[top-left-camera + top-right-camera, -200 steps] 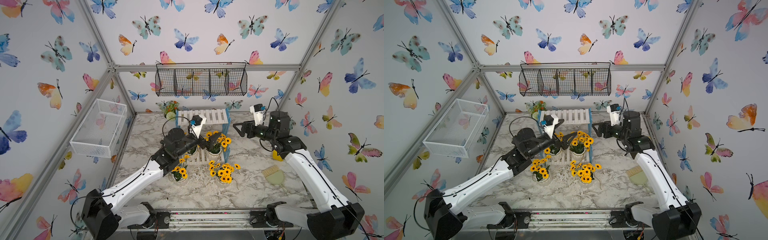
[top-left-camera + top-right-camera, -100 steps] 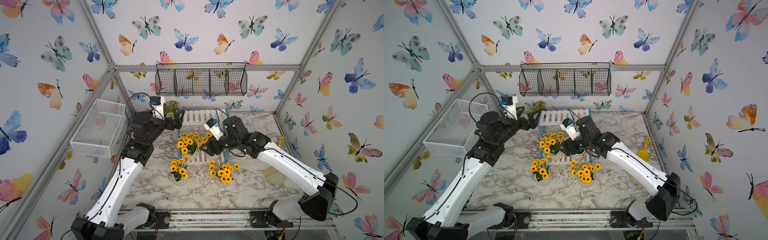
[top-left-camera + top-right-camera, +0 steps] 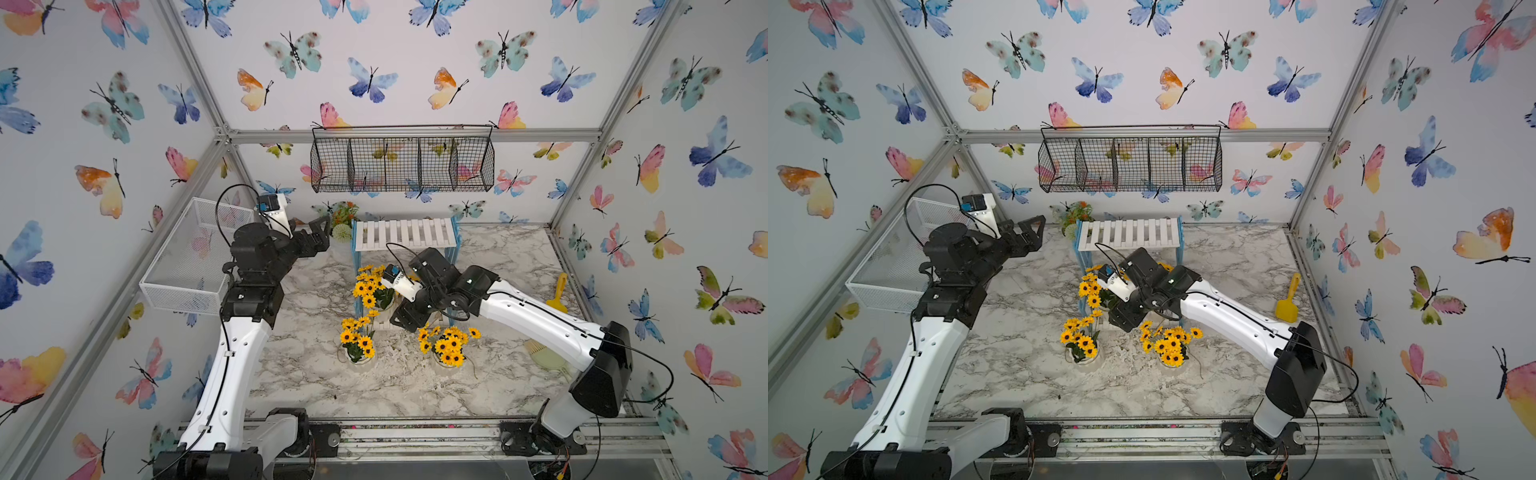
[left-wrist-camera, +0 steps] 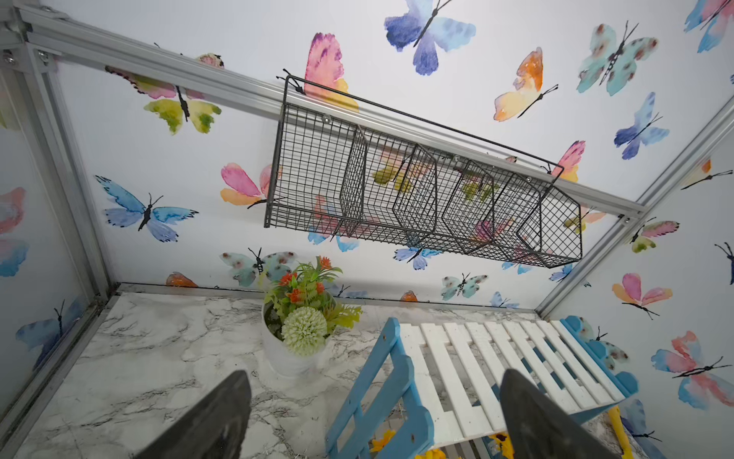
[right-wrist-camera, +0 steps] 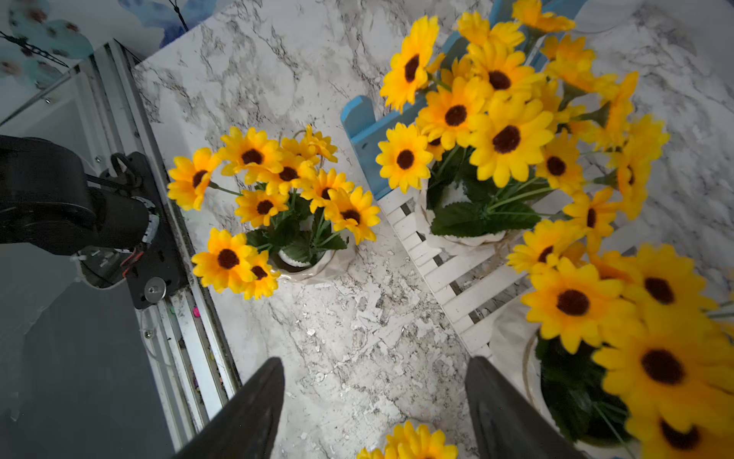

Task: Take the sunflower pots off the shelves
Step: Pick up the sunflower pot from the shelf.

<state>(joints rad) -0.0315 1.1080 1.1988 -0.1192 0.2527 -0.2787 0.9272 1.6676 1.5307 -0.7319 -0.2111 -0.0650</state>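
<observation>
The shelves (image 3: 405, 235) (image 3: 1127, 232) (image 4: 496, 357) have a bare top tier. One sunflower pot (image 3: 372, 286) (image 5: 468, 234) stands on the lower tier's left end. Another sunflower pot (image 5: 619, 345) sits by the slats, close beside a finger of my right gripper (image 5: 373, 361); my arm hides it in both top views. Two more pots (image 3: 357, 343) (image 3: 446, 347) stand on the table in front. My right gripper (image 3: 405, 322) is open and points down at the bare table. My left gripper (image 3: 322, 230) (image 4: 375, 373) hangs open and empty, left of the shelves.
A white pot of orange-red flowers (image 3: 344, 220) (image 4: 298, 337) stands at the back beside the shelves. A black wire basket (image 3: 401, 164) hangs on the back wall, a white mesh basket (image 3: 195, 257) on the left wall. A yellow scoop (image 3: 559, 293) and green brush (image 3: 544, 355) lie right.
My left arm has pulled back from the lower tier to the back left. My right arm has swung in from the right rear over the shelves' front, its jaws narrowing a little.
</observation>
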